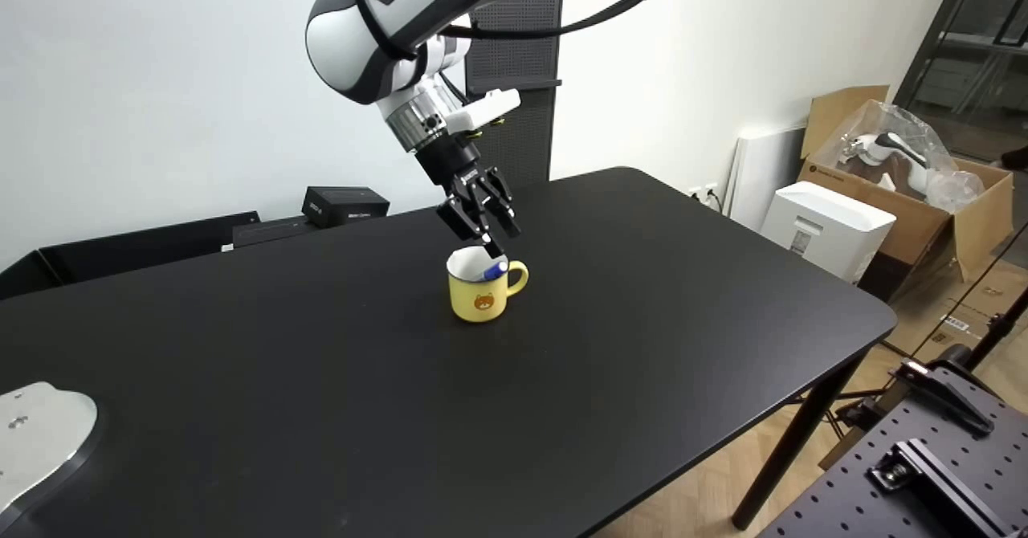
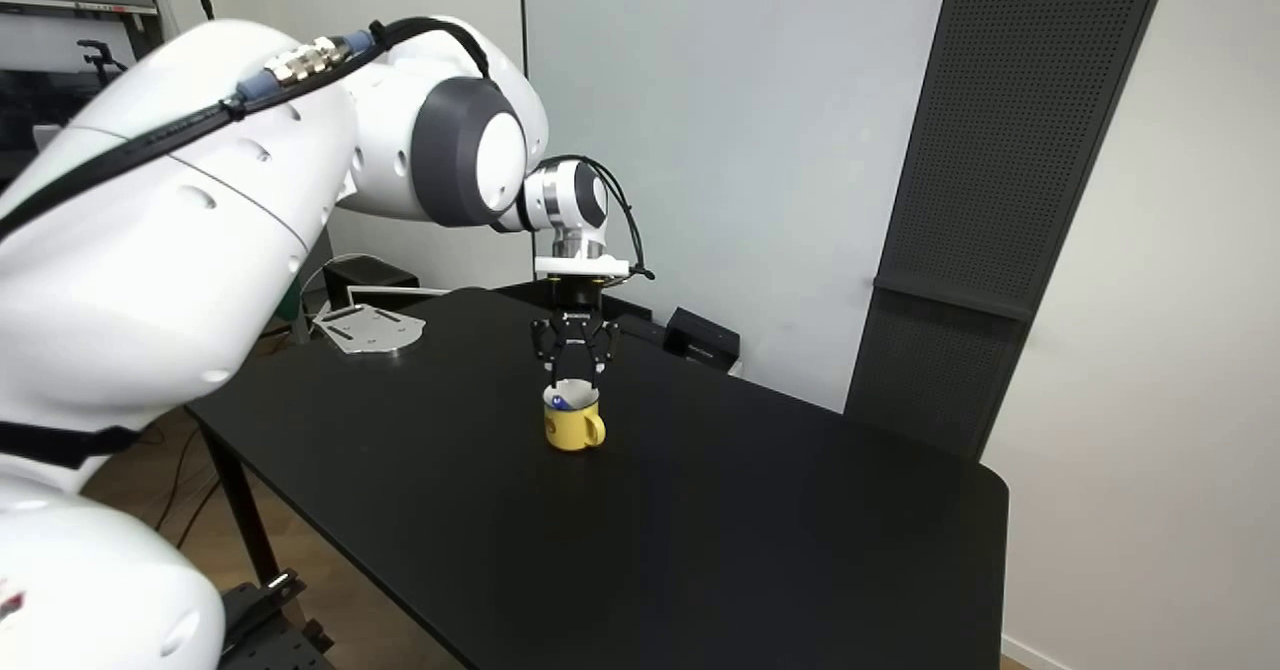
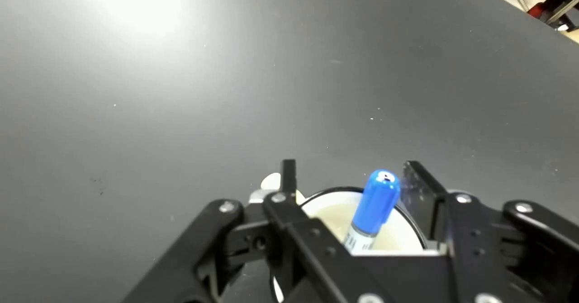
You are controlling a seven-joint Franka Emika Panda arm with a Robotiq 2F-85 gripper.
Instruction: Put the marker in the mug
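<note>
The yellow mug (image 1: 470,303) stands upright on the black table (image 1: 642,321), and the blue marker (image 3: 368,221) is inside it, tilted, with its cap (image 3: 377,194) sticking up at the rim. In an exterior view the handle (image 1: 520,279) points to three o'clock and the cap to two; in the wrist view the cap points to one o'clock and the handle sits near eleven. The marker's lower end is hidden.

The gripper (image 2: 575,378) hangs right above the mug, at twelve o'clock from it in both exterior views. Its fingers (image 3: 418,194) are spread wide apart. The cap shows between them in the wrist view, just beside the finger on the three o'clock side; whether the two touch cannot be told.

In an exterior view the robot arm (image 2: 200,210) comes in from nine o'clock, and a metal plate (image 2: 370,330) lies on the table at ten o'clock from the mug, well apart from it. A cardboard box (image 1: 919,229) stands beyond the table, near three o'clock.
</note>
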